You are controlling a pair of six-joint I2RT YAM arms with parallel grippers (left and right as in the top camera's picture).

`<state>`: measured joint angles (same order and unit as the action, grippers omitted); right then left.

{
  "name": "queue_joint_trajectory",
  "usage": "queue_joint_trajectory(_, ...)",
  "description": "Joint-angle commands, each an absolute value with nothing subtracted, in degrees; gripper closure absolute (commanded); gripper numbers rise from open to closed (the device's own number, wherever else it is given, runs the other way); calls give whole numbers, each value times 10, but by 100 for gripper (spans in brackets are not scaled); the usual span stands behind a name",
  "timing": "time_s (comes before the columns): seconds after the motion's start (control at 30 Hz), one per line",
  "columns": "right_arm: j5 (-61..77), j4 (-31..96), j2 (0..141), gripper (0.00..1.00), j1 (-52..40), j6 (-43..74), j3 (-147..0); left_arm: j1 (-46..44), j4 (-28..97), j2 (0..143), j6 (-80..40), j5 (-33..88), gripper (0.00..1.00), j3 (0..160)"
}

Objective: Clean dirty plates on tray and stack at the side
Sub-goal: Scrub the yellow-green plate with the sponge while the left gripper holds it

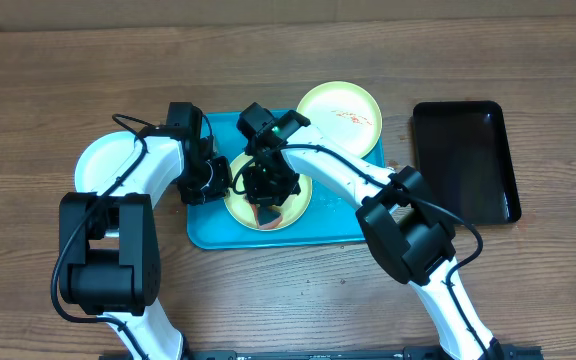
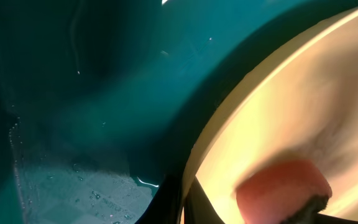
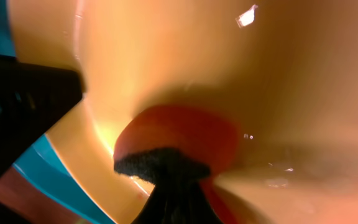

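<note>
Overhead, the yellow-green plate (image 1: 295, 203) lies in the middle of the tray (image 1: 208, 230). My left gripper (image 1: 218, 180) is at its left rim and my right gripper (image 1: 268, 195) is over it with a red-orange sponge (image 1: 268, 215). A second yellow-green plate (image 1: 340, 115) overlaps the tray's far right corner. The white plate (image 1: 98, 160) lies left of the tray, partly under my left arm.

On the left wrist, the fingers straddle the plate's rim, pinching it.

On the right wrist, the fingers are clenched on the sponge's black pad, and the sponge touches the plate.
</note>
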<state>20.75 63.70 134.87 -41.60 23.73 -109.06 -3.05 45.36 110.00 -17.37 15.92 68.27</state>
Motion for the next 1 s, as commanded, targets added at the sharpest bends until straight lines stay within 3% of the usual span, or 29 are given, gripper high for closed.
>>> queue_joint_trajectory(0.0, 164, 660, 1364, 96, -386, 237, -1083, -13, 452, 1121, -167, 119, 96, 671)
queue_joint_trajectory(0.2, 76, 677, 1364, 96, -321, 277, -1103, -10, 452, 1121, -162, 115, 95, 671)
queue_joint_trajectory(0.43, 175, 584, 1364, 96, -299, 272, -1098, -10, 451, 1121, -163, 115, 96, 671)
queue_joint_trajectory(0.63, 252, 496, 1364, 96, -336, 279, -1085, -10, 449, 1121, -163, 115, 96, 671)
queue_joint_trajectory(0.97, 282, 537, 1364, 96, -396, 249, -1083, -10, 442, 1121, -163, 123, 96, 671)
